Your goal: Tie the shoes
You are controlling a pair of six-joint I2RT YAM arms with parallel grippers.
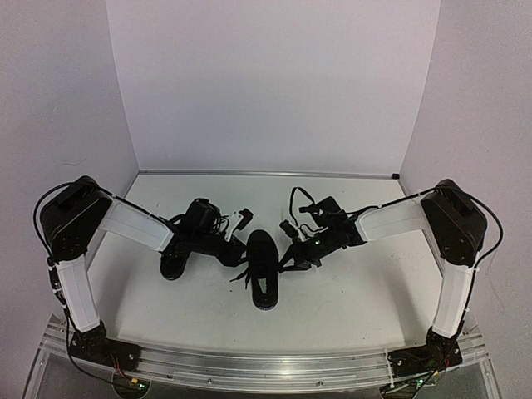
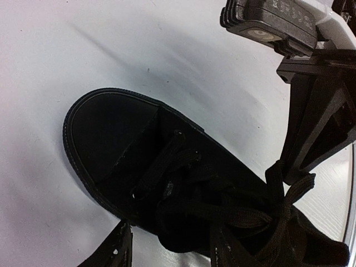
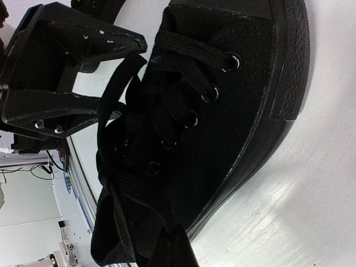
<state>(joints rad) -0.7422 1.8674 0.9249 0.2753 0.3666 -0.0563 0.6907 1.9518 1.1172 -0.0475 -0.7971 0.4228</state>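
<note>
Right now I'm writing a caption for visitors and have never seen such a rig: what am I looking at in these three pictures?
Two white-and-black robot arms stand on a white table. The wide picture comes from a camera above and behind them; the two close-ups come from cameras on their wrists. Between the left gripper and right gripper lies a black canvas lace-up shoe with flat black laces. A dark shape beside the left arm is probably the other shoe. Whether either gripper pinches a lace is unclear.
</note>
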